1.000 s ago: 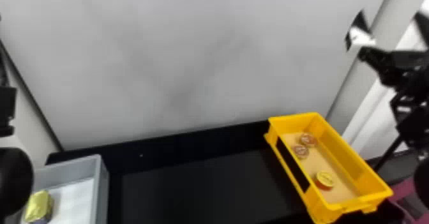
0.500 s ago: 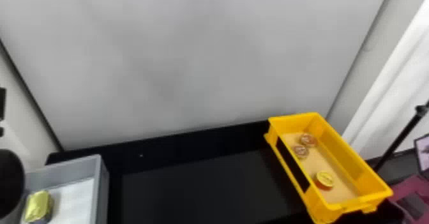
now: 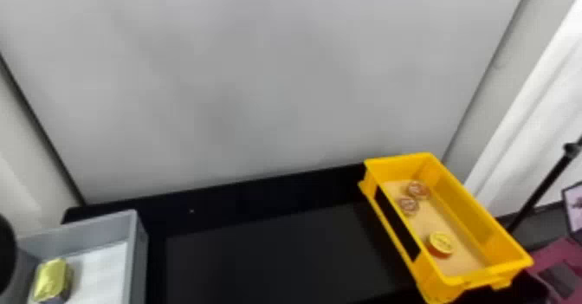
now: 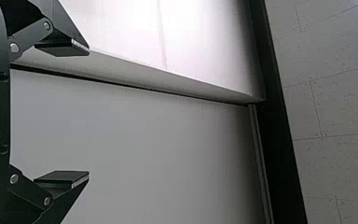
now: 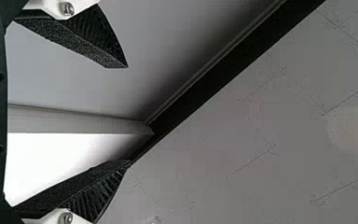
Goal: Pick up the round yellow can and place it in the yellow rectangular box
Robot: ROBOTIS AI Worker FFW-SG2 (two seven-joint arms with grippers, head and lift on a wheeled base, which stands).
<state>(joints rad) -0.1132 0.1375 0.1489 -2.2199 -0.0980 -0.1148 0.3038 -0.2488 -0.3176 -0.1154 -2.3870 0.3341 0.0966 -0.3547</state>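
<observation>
The round yellow can with the reddish side already lies in the yellow rectangular plastic box, lid up on the tan bottom, toward the end nearer the robot. Beyond it, at the far end, two small round reddish-brown cans sit close beside each other. The box stands at the right of the black surface. Well off to the left is a grey plastic box, holding a blocky gold-topped tin.

From where I stand, the left end effector is released, its two flat black fingers spread with nothing between them, in front of pale wall panels. The right end effector is released too, its dark ridged fingers wide apart and bare.

I'd call the job done, so the risk is in doing more. Were the right arm to swing back low, it could catch the yellow rim and drag the box, sliding the can into its neighbours. The gold tin could tempt a mistaken second pick, its colour being so like the can's lid, though its shape is plainly not round.
</observation>
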